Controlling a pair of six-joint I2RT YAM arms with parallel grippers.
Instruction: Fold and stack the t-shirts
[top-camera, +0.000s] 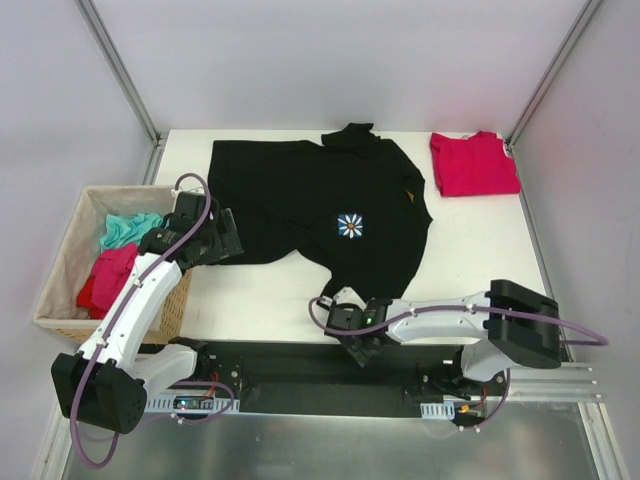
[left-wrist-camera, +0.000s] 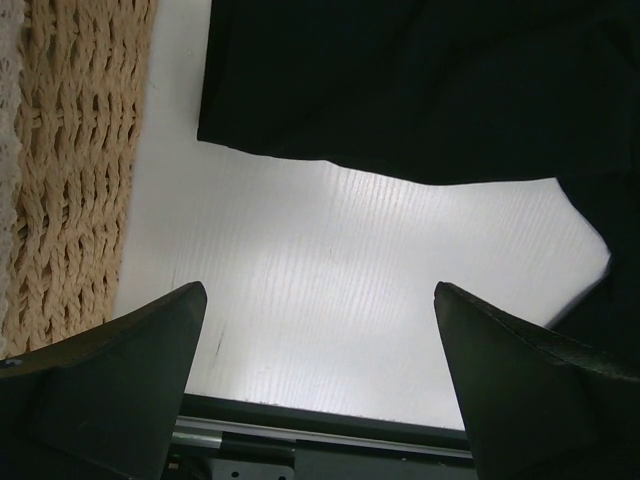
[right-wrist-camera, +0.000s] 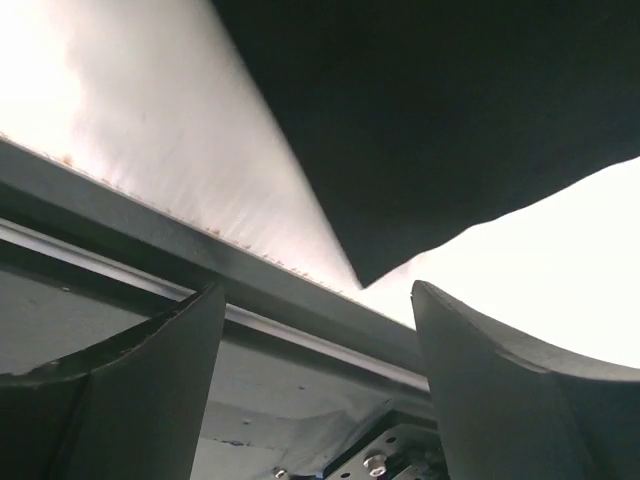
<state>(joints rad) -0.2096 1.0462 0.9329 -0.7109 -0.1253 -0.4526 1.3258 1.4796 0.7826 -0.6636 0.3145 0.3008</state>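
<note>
Twice found jaws spread apart and empty: left gripper (left-wrist-camera: 318, 290) by left hem of black t-shirt (top-camera: 320, 200), right gripper (right-wrist-camera: 317, 288) at its near corner. Noted red t-shirt (top-camera: 473, 165) at far right corner of table (top-camera: 260, 300).

The top view looks steeply down from high on the near side, taking in the whole table (top-camera: 270, 290). Only the right wrist view hangs close above its near edge. All three share the black t-shirt (top-camera: 300, 190) hem; the left wrist view's left side adds the basket (left-wrist-camera: 70, 150).
</note>
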